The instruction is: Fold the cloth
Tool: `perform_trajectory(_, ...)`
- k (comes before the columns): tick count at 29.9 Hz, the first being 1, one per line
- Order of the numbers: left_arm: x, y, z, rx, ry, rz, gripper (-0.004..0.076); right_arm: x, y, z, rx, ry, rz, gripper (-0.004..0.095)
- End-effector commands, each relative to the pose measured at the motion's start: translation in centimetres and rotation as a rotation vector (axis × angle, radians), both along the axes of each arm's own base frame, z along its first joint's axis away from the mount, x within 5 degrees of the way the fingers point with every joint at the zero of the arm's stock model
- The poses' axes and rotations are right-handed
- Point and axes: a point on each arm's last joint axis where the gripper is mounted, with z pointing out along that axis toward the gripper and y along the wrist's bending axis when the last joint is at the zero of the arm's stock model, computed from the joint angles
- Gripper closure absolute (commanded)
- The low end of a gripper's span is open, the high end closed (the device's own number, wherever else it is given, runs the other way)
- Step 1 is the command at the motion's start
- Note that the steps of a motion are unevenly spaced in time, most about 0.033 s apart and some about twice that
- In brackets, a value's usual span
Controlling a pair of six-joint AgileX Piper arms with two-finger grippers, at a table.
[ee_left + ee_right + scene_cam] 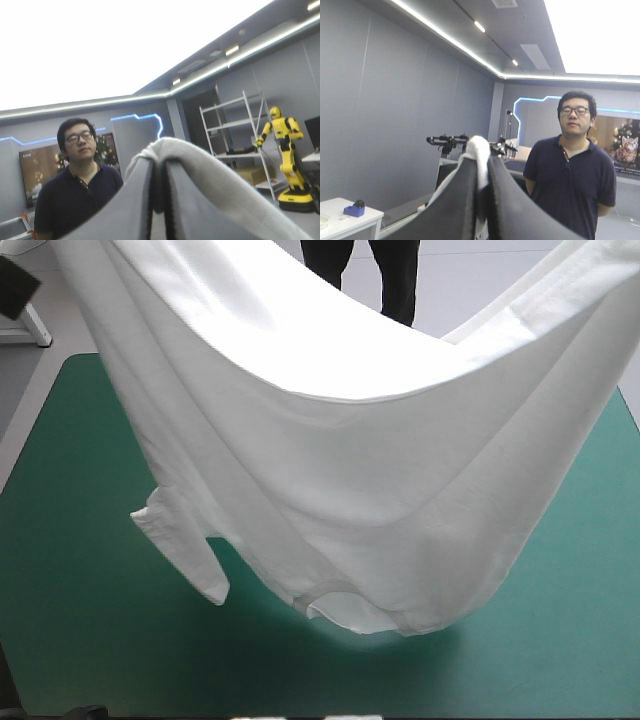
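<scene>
Overhead, one white T-shirt (pixel 380 470) hangs lifted above the table (pixel 80 640), stretched as a wide sling from over the table's left side to over its right side. Its two upper corners run out of the high view, so neither gripper shows there.

The left gripper (pixel 159 162) appears only in its own wrist view. It is raised well above the table and looks level into the room. Its two black fingers (pixel 130 210) are clenched into one narrow arch, with a strip of the white fabric pinched between them and draped over the tip.

Over the left half of the table, one short sleeve (pixel 185 550) dangles from the sheet. Only this one sleeve can be made out. Toward the table's middle, one curved neck opening (pixel 340 602) hangs lowest, close above the teal-green cover. Whether it touches the cover cannot be told. The top edge sags in one long curve over the table's far side.

The right gripper (pixel 481 160) is likewise raised above the table. Its two black fingers are pressed nearly together, grasping a white bunch of the same fabric at their tips.
</scene>
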Motion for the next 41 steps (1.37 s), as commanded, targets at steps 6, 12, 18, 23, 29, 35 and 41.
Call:
perform_trajectory(6, 3.1, -0.3, -0.3, 0.034, -0.028, 0.354, 0.0746, 7.5, 0.5, -1.2, -0.02, 0.149, -0.091, 0.0904)
perform_trajectory(12, 6.6, -0.6, 0.1, -0.154, -0.091, 0.478, 0.0746, 15.4, 1.4, -1.4, 0.046, 0.052, -0.128, 0.0904)
perform_trajectory(18, 13.5, 2.0, -0.2, -0.369, -0.196, 0.255, 0.0746, 17.8, 1.3, -0.3, 0.147, -0.193, -0.149, 0.0902)
perform_trajectory(23, 14.2, 3.7, 0.0, -0.379, -0.3, 0.3, 0.0746, 17.9, 1.3, -0.3, 0.122, -0.205, -0.176, 0.0902)
perform_trajectory(29, 18.3, 3.0, -2.4, -0.256, -0.093, 0.346, 0.0746, 22.5, 2.3, -3.5, 0.008, 0.06, -0.184, 0.0902)
perform_trajectory(35, 28.1, 0.8, -10.3, -0.018, 0.353, 0.393, 0.0746, 30.6, 3.9, -10.9, -0.09, 0.533, -0.152, 0.0904)
perform_trajectory(41, 32.4, -0.1, -15.9, 0.105, 0.636, 0.396, 0.0746, 35.8, 4.9, -17.5, -0.185, 0.859, -0.135, 0.0904)
